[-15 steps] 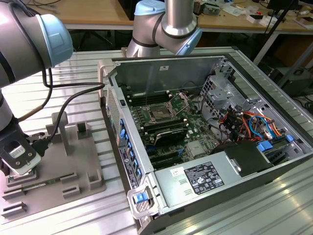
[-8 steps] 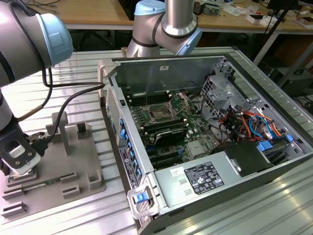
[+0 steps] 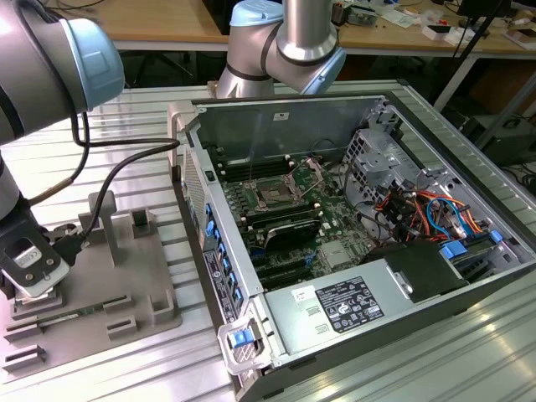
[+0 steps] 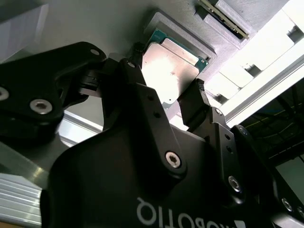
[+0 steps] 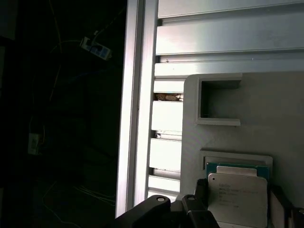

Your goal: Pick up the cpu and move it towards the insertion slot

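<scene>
Looking past the gripper (image 4: 167, 71) in the second wrist view, we see its fingers (image 4: 194, 102) spread apart, one on each side of the cpu (image 4: 173, 59). The cpu lies flat between them in a recess of the grey tray (image 4: 118, 19). We cannot tell whether either finger touches its edge. In the exterior view, the tray sits well apart from the insertion slot (image 3: 275, 194) inside the open computer case (image 3: 276, 121).

Arm (image 3: 285, 33) bent low (the exterior view's left), wrist pointing down, end effector (image 4: 167, 66) facing downward
</scene>
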